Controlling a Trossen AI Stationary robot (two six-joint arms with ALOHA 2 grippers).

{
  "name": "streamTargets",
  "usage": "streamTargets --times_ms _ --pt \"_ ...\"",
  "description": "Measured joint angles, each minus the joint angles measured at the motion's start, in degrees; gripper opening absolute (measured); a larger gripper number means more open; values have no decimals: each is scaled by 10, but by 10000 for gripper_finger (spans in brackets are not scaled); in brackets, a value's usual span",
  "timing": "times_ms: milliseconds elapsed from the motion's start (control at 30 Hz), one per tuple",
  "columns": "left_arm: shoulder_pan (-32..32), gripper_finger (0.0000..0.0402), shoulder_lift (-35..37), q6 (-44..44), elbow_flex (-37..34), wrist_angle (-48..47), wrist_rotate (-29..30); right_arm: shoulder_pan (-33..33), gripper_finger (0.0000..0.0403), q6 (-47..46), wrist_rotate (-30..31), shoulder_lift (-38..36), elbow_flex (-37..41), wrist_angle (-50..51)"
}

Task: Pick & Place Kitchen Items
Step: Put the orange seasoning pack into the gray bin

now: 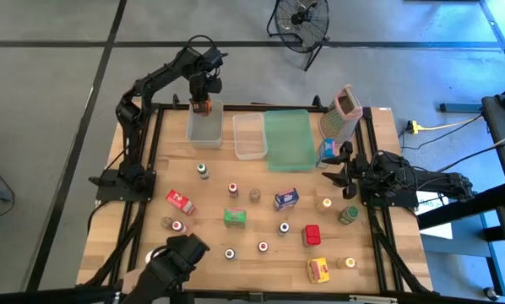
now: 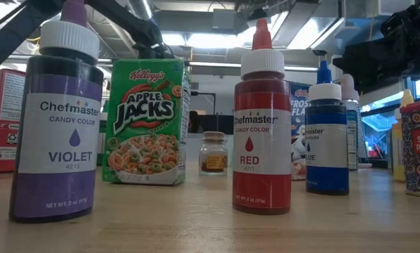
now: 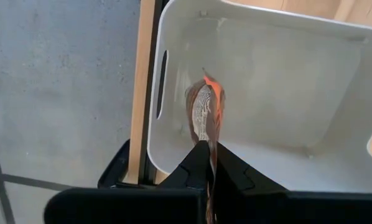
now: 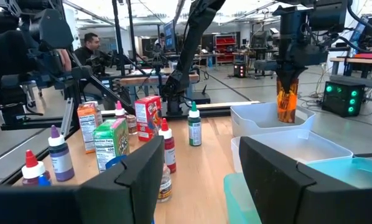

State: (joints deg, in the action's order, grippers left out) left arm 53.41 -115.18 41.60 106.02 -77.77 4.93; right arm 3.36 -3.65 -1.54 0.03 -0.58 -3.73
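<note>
Your violet bottle [image 2: 55,112] stands close up. At the far left, your left gripper [image 3: 206,155] pinches an orange packet [image 3: 206,115], long side up-down, over the bin [image 3: 285,81]. Your right gripper [image 4: 201,165] waits half open, empty.

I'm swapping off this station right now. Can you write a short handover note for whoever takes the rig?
Left gripper: shut on a thin orange packet, held over the clear bin at the table's far left; not released yet.
Right gripper: open, holding nothing, waiting at the right edge by the pink-rimmed container.
Done: nothing shows in that bin so far.
Left: drop the packet, then the bottles, jars and boxes on the table, such as the Apple Jacks box and red bottle.
</note>
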Motion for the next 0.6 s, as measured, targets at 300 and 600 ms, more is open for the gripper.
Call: streamTargets --times_ms 300,600 --pt "0 2 0 -7 -2 2 -1 0 211 1 -2 0 0 3" --pt "15 2 0 -5 -39 31 -23 0 211 1 -2 0 0 10"
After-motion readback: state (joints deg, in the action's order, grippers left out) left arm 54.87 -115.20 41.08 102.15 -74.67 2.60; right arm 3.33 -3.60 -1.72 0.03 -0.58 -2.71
